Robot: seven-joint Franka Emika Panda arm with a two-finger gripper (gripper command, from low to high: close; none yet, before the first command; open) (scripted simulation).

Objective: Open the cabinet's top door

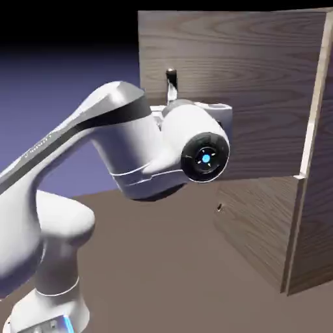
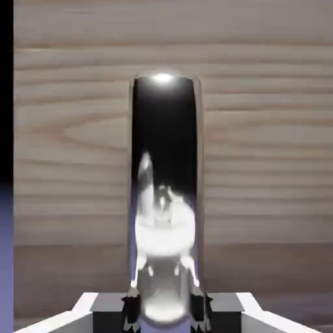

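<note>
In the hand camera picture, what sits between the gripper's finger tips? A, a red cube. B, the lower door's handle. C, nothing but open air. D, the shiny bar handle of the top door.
D: in the hand view the gripper is closed on the glossy bar handle against wood grain, and the exterior view shows the top door swung out from the cabinet.

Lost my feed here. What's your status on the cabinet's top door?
Gripper shut on the handle. Top door swung partly open, away from the cabinet. Nothing in the way.
</note>
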